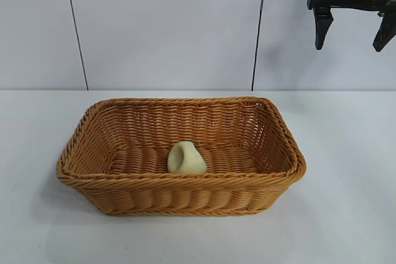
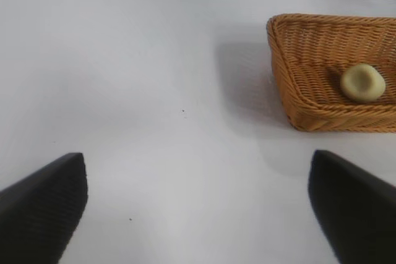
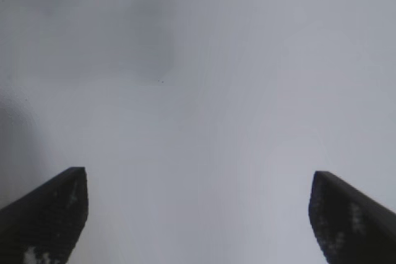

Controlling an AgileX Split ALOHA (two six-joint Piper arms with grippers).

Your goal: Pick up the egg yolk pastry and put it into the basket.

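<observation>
White table [image 1: 346, 214] against pale wall | basket [image 1: 179, 199] at centre | pastry [image 1: 185, 159] lies inside basket, near its front wall | right tool [image 1: 353, 36] raised high beside basket, fingers spread, empty | left tool [image 2: 198, 205] over bare table, fingers spread, empty

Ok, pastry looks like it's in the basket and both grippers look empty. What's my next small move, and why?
Probably none beyond parking. The egg yolk pastry already lies on the floor of the basket, near its front wall. The right gripper hangs open and empty, high above the table and off to the basket's right; the left gripper is open over bare table. I'd ease the right arm to rest.
</observation>
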